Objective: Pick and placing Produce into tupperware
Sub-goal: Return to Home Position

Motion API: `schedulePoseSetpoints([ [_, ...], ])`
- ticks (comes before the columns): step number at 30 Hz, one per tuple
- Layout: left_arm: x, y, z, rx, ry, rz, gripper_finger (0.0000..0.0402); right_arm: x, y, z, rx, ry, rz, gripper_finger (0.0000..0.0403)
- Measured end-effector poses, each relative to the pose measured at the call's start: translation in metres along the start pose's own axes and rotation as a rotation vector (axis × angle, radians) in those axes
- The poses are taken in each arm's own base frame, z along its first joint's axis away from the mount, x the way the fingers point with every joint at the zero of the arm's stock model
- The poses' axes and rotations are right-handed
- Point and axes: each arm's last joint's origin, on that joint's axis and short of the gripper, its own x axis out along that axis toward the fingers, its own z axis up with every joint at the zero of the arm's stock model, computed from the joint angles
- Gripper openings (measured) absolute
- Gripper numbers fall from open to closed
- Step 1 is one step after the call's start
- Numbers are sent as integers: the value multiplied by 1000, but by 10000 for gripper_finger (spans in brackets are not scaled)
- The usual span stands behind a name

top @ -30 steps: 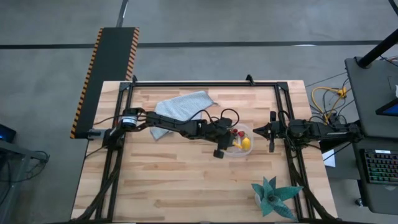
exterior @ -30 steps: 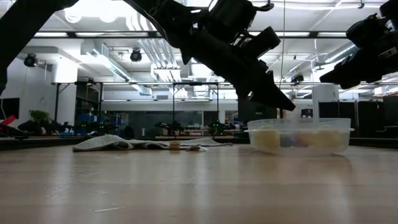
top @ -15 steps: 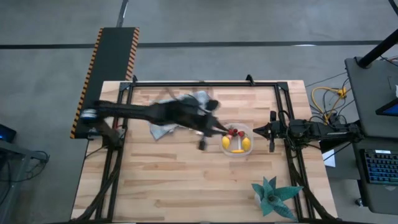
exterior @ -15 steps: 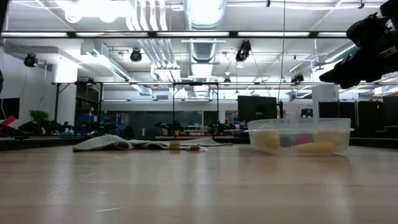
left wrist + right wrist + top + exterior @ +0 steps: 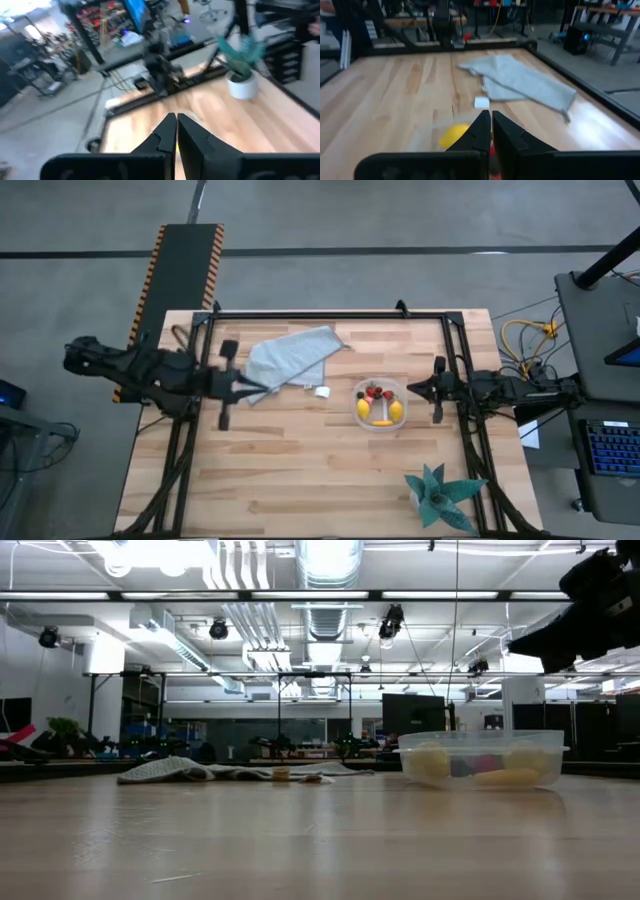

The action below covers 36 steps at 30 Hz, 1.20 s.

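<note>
Right gripper [image 5: 410, 390], fingers pressed together, hangs just beside the tupperware [image 5: 356, 417], its arm stretched level. Inside lies the produce [image 5: 381, 412]: lemons, strawberries, a yellow stick. A white block [image 5: 322, 392] sits near the tupperware's other side, the cloth [image 5: 290, 358] beyond it, then the left gripper [image 5: 262, 388], likewise closed. A teal plant [image 5: 440, 495] stands well apart.

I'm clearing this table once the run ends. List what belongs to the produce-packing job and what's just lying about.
Job things: tupperware, holding the lemons, strawberries and orange-yellow stick; left gripper near the cloth and right gripper beside the tupperware, both shut.

Lying about: grey-blue cloth, small white block, teal spiky plant.
</note>
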Motion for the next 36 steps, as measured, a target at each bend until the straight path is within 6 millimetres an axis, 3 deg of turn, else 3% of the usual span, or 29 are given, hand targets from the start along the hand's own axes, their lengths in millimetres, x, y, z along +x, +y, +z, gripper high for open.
schedulePoseSetpoints([
  [5,-19,-17,-58,-116,-39,-7,0,0,0,4,0,-45,1,9],
  [9,-17,-33,-99,-139,-177,-52,0,0,0,5,-7,-48,-7,9],
  [15,-6,-33,-150,-126,-301,129,0,0,0,5,-11,-47,-7,9],
  [24,-8,-1,-170,-163,-275,137,0,0,0,5,-7,-47,-8,9],
  [29,-23,-6,-180,-234,-206,122,0,0,0,5,1,-46,-7,9],
  [36,-41,-15,-189,-289,-274,177,0,0,0,4,-6,-46,-7,9],
])
